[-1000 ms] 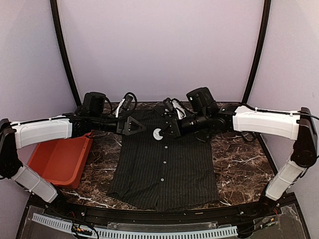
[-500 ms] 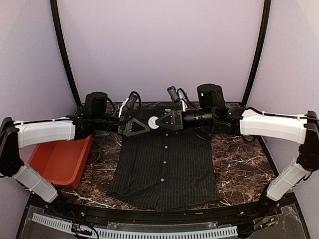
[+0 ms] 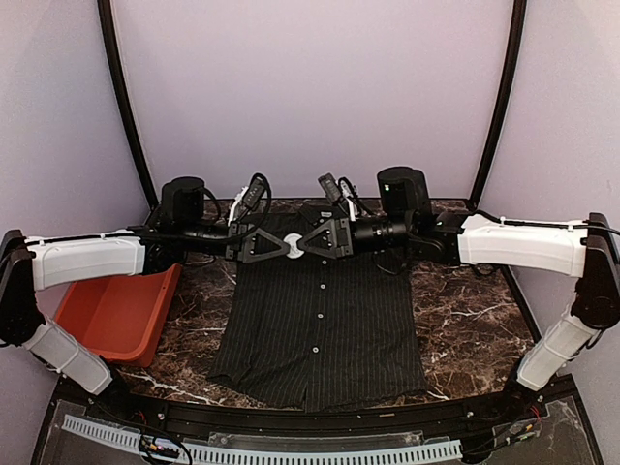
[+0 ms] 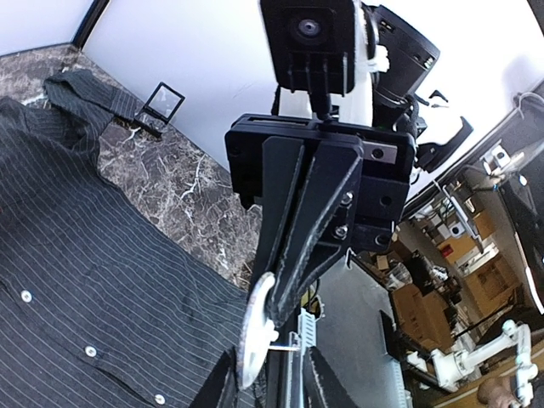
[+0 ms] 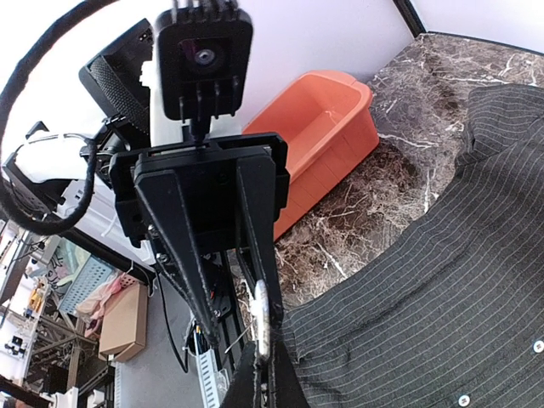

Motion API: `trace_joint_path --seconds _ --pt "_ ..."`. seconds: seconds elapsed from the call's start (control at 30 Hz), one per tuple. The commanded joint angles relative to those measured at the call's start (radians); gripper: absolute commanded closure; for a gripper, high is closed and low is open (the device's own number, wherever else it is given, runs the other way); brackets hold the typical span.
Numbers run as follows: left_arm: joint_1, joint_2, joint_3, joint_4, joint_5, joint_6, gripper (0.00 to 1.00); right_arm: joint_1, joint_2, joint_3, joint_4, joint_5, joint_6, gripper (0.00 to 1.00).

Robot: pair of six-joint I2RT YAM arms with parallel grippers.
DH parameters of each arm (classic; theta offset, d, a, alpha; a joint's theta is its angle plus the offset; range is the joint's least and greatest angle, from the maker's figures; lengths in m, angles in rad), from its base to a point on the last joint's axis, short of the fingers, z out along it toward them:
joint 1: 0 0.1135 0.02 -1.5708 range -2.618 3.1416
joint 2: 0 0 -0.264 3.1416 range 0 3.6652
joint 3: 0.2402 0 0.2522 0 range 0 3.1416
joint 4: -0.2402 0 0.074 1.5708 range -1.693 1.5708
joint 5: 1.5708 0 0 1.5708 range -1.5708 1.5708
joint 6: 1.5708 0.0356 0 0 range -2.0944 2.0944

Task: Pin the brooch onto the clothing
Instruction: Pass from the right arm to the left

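Pinching the brooch (image 3: 294, 245) in the right gripper (image 3: 303, 243) over the shirt's (image 3: 320, 320) 12 o'clock edge, with the shirt flat on the table (image 3: 465, 291), we judge the left gripper (image 3: 284, 248), fingers (image 4: 327, 387) spread about the pin (image 4: 287, 345) at the brooch's 9 o'clock, should close gently, squarely, without twisting it.

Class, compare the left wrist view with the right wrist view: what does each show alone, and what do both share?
Left wrist only: the right hand face-on, gripping the brooch. Right wrist only: the orange bin and the left hand face-on. Shared: the brooch, the pinstriped shirt and the marble table.
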Motion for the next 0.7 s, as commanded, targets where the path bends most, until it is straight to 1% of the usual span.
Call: trace_joint_path --seconds 0.0,0.03,0.13,0.2,0.4,0.5,0.53,0.67 --pt "-0.002 -0.033 -0.016 0.032 0.030 -0.001 0.81 0.001 0.015 0.021 0.036 -0.014 0.011 1.00" --pt "-0.002 -0.033 -0.016 0.032 0.029 -0.002 0.83 0.001 0.014 0.021 0.036 -0.015 0.012 1.00" --pt "-0.002 -0.033 -0.016 0.029 0.022 -0.001 0.98 0.001 0.014 0.021 0.036 -0.018 0.012 1.00" --pt "-0.002 -0.034 -0.016 0.023 0.017 0.004 0.99 0.001 0.011 0.019 0.035 -0.019 0.012 1.00" --pt "-0.002 -0.036 -0.016 0.020 0.014 0.004 0.99 -0.001 0.008 0.021 0.028 -0.011 0.013 1.00" --pt "-0.002 -0.036 -0.016 0.022 0.017 0.004 0.99 -0.005 0.007 0.025 0.018 -0.003 0.019 0.87" --pt "-0.002 -0.037 -0.016 0.023 0.018 0.003 0.99 -0.007 0.005 0.027 0.016 -0.003 0.020 0.84" --pt "-0.002 -0.036 -0.016 0.027 0.026 0.000 0.99 -0.013 0.003 0.032 0.014 -0.008 0.019 0.81"
